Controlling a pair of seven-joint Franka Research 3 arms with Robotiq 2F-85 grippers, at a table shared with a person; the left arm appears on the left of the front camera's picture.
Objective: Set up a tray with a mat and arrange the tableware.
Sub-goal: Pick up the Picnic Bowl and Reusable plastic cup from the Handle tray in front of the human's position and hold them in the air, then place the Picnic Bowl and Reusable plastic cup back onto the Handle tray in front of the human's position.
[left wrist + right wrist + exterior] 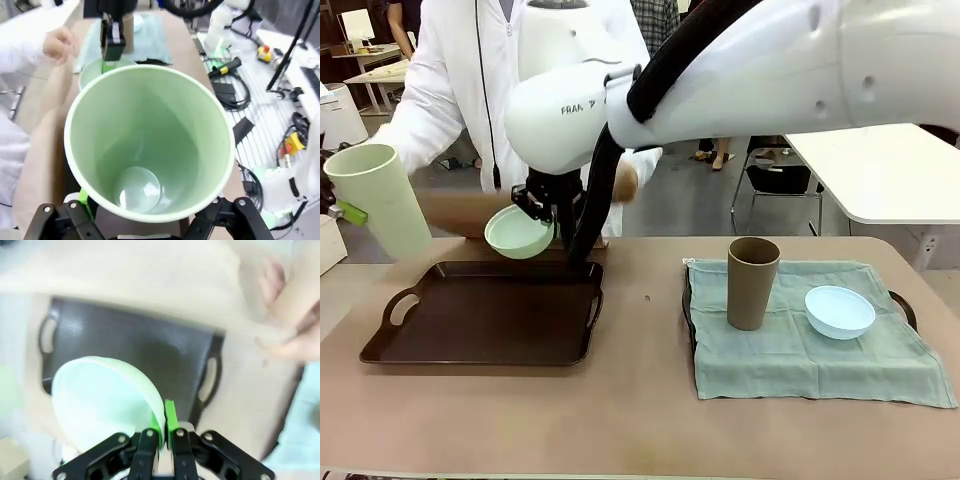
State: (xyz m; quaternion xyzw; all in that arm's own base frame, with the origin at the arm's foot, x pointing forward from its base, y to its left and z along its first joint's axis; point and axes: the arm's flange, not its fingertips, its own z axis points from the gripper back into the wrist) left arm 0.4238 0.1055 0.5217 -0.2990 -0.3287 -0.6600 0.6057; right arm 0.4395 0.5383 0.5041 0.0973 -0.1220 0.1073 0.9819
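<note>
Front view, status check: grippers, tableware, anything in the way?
Left gripper shut on pale green cup, held aloft. Right gripper pinching mint bowl rim above bare dark tray. Person's hand near tray's far edge.

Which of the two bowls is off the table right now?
The mint green bowl, pinched at its rim by the right claw; the light blue bowl rests on the mat.

A beige, matte tabletop (640, 420) with rounded far corners carries the scene. On its left half lies a dark brown rectangular plastic tray (490, 320) with cut-out handles at both ends, its inside bare. On the right half lies a second dark tray (903, 303), almost wholly covered by a pale green cloth mat (790, 350) whose near edge hangs over onto the tabletop. The two trays lie apart, with bare tabletop between them.
</note>
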